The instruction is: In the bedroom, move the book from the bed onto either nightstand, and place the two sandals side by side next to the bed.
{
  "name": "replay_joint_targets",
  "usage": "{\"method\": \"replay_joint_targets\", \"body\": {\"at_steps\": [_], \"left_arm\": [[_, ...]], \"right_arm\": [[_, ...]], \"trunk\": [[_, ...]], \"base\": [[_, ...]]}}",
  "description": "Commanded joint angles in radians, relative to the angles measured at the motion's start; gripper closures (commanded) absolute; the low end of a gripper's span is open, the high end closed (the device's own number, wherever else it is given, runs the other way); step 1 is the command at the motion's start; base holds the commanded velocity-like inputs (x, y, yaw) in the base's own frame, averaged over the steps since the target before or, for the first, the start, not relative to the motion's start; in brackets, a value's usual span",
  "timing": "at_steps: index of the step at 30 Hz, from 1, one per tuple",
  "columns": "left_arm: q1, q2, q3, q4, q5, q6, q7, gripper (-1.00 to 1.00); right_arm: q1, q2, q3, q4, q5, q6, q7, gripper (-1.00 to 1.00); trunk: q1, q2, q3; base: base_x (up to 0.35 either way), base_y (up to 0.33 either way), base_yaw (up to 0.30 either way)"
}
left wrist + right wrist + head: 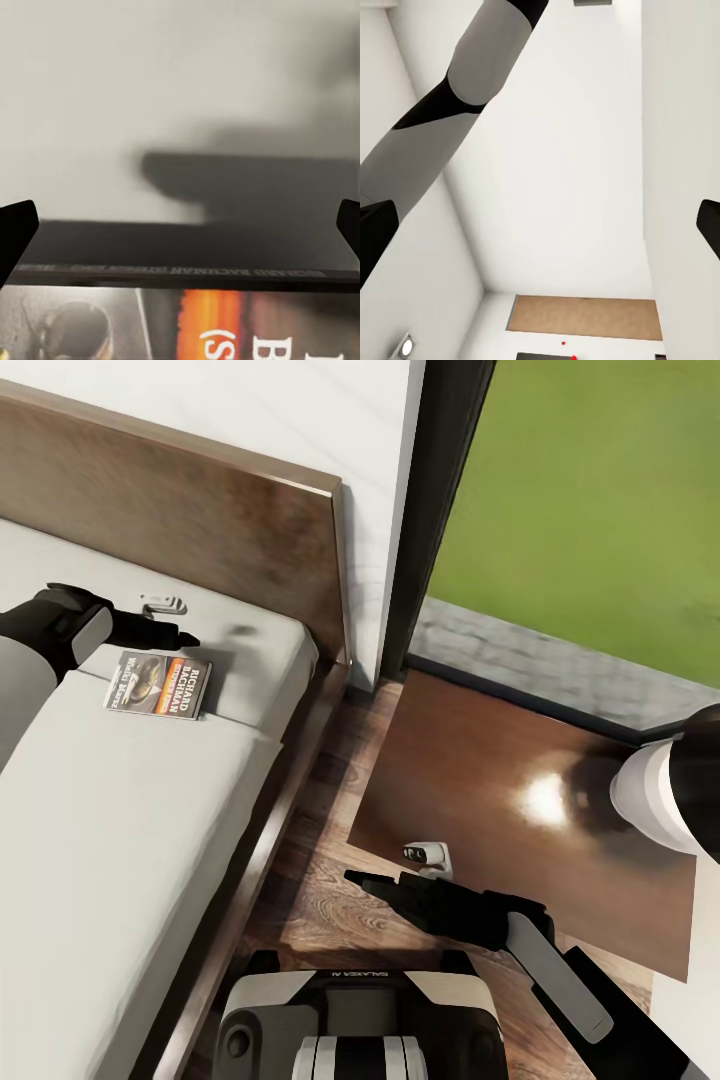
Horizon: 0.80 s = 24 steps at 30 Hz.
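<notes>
The book (157,683), a thin paperback with an orange band, lies flat on the grey mattress of the bed (120,830) near the headboard (200,510). My left gripper (188,639) hovers low over the mattress just beyond the book's far edge. In the left wrist view its fingertips (15,232) stand wide apart, open and empty, with the book (187,322) close beneath. The nightstand (450,760) stands right of the bed with a lamp on its glossy top. My right gripper (362,880) hangs open over the floor at the nightstand's front corner. The sandals are out of view.
A narrow strip of wood floor (320,760) separates the bed frame from the nightstand. Behind the nightstand are a white wall (380,480) and a dark-framed window (450,510) showing lawn. My base (350,1020) sits at the strip's near end.
</notes>
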Motion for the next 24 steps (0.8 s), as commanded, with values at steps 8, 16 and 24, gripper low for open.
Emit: {"method": "replay_joint_targets", "body": {"at_steps": [8, 16, 24], "left_arm": [[-0.001, 0.001, -0.008, 0.001, 0.011, 0.010, -0.002, -1.00], [-0.001, 0.001, -0.008, 0.005, 0.012, 0.010, -0.005, -1.00], [0.001, 0.001, -0.008, 0.005, 0.012, 0.006, -0.006, -1.00]], "right_arm": [[-0.001, -0.001, 0.002, 0.000, -0.009, 0.006, -0.002, -1.00], [-0.001, -0.001, 0.001, 0.000, -0.008, 0.007, -0.002, -1.00], [-0.001, -0.001, 0.000, 0.000, -0.008, 0.008, -0.002, -1.00]], "trunk": [[0.000, 0.000, -0.003], [0.000, 0.000, -0.006], [0.000, 0.000, -0.007]], "base": [[0.000, 0.000, 0.000], [0.000, 0.000, 0.000], [0.000, 0.000, 0.000]]}}
